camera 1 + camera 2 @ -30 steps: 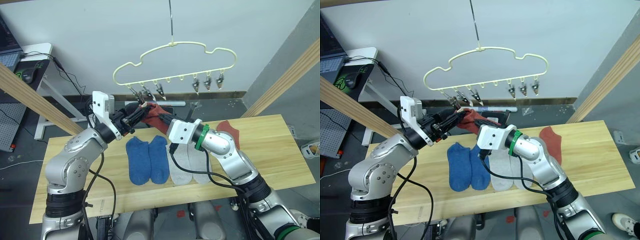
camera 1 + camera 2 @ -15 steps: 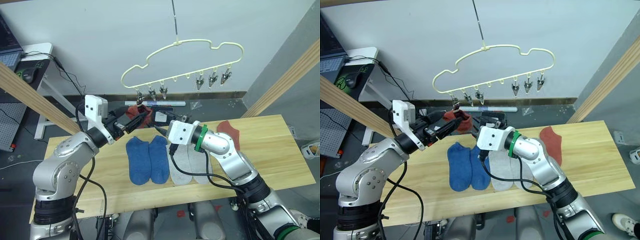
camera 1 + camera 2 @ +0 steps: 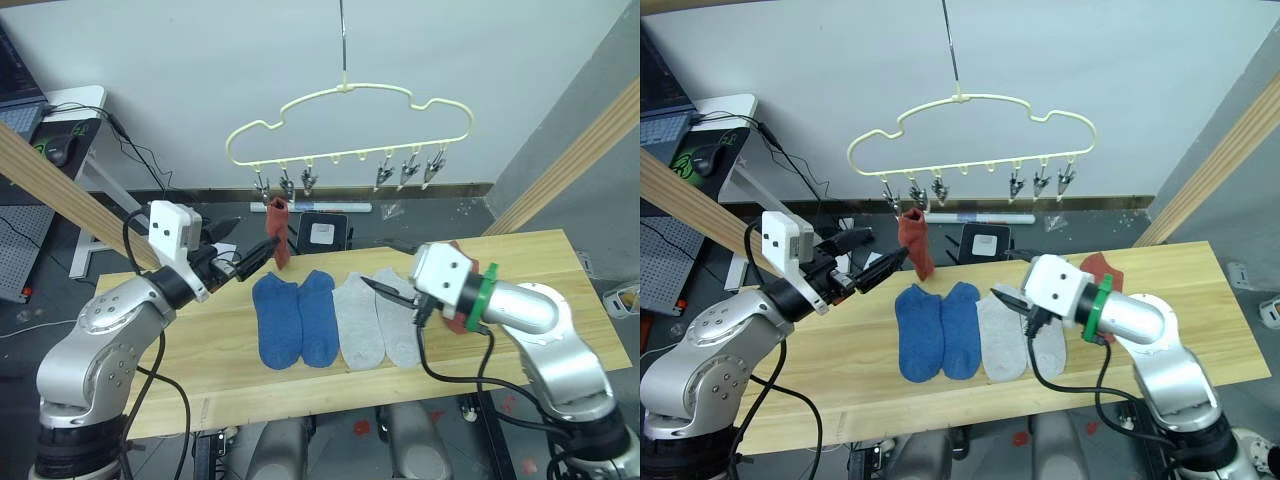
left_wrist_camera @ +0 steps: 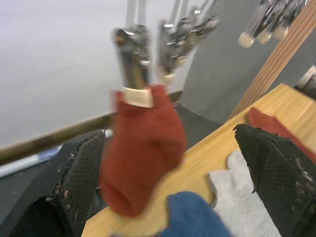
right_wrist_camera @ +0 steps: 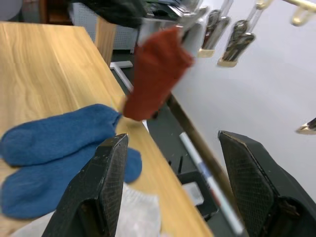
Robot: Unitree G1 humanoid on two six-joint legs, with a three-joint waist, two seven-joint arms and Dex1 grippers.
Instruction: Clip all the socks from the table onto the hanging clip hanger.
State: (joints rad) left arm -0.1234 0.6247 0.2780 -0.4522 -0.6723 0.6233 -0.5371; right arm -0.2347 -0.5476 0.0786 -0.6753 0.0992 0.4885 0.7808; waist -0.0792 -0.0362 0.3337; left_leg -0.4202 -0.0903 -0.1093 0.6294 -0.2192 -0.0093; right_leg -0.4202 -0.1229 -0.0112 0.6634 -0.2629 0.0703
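- Overhead, the clip hanger hangs by its metal hook, pale yellow and cloud-shaped, with six silver clips along its lower edge: three toward the robot's left, three toward its right.
- One rust red sock dangles from a clip in the left group; the wrist views show the clip biting its top edge. It hangs free, above and behind the bench.
- Left tool: fingers spread wide, empty, raised off the bench and pointing toward the hanging red sock, just beside it. In the left wrist view the sock hangs between the two black fingers with a gap on each side.
- Right tool: fingers apart, holding nothing, well above the light grey socks.
- On the bench, a row of four socks lying flat, side by side: two blue socks on the left, touching each other, then two light grey socks next to them.
- Second rust red sock lies on the bench further to the right, mostly hidden behind the right arm's wrist.
- Light wood poles slant past both sides of the scene.
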